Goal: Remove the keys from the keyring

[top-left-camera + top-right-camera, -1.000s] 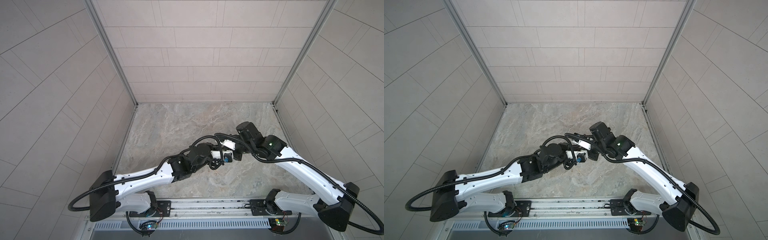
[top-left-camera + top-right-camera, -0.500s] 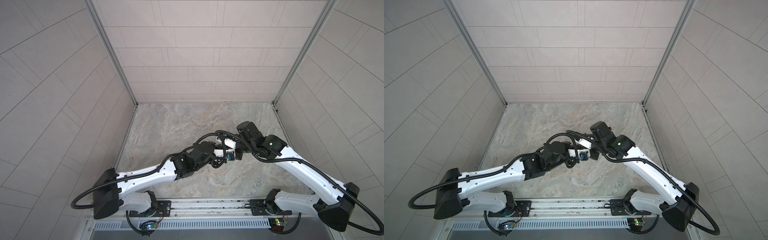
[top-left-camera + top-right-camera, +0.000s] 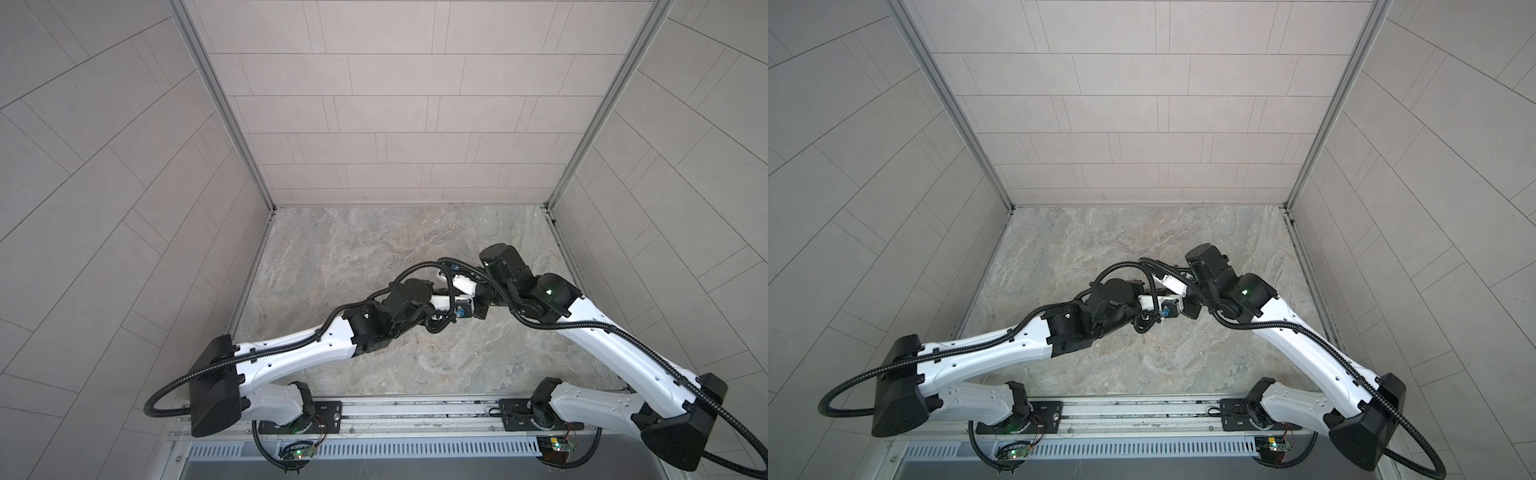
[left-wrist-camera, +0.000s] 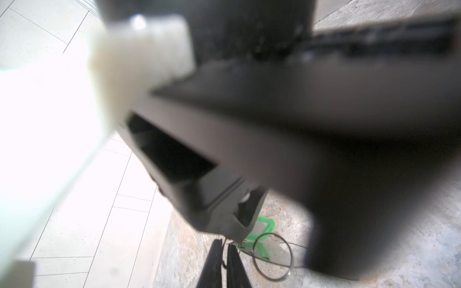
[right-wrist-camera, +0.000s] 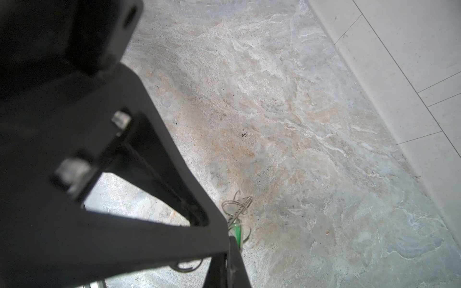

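Since a moment ago the left arm (image 3: 291,353) has pushed farther in toward the right arm (image 3: 602,332), and its jaws have drawn together; the right one has shifted slightly to the right. Both meet tip to tip low over the stone table (image 3: 374,249), near its middle. The green key (image 5: 237,232) lies just past the right gripper (image 5: 227,251), its long side roughly in line with the fingers. The keyring (image 5: 239,207), all thin wire from here, tangles just beyond. The left gripper (image 4: 225,243) comes in from the opposite side, jaws pinched together beside that wire. The right's are together too, though what either nips I cannot tell. Both are equally near. No tray or bowl in sight.
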### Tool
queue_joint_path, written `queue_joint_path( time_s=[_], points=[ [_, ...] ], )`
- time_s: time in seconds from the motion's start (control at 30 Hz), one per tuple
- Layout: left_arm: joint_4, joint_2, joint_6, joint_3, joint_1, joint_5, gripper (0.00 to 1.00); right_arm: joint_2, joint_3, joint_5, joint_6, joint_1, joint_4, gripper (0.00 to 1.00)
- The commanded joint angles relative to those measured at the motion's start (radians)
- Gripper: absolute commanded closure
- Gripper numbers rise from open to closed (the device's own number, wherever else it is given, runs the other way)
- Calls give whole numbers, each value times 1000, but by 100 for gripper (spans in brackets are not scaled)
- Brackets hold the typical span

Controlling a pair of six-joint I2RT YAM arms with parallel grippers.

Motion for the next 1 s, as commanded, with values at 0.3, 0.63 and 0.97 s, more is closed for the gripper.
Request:
queue_joint_path(
  time_s=[0.3, 0.63, 0.97],
  points=[
    [92, -142, -194, -133, 60, -53, 69, -65, -22, -23, -17, 19, 66, 100],
    [267, -291, -372, -302, 185, 248, 72, -57, -15, -62, -25, 18, 59, 100],
    [285, -206, -469, -247, 272, 619, 73, -56, -12, -92, -20, 17, 51, 100]
  ],
)
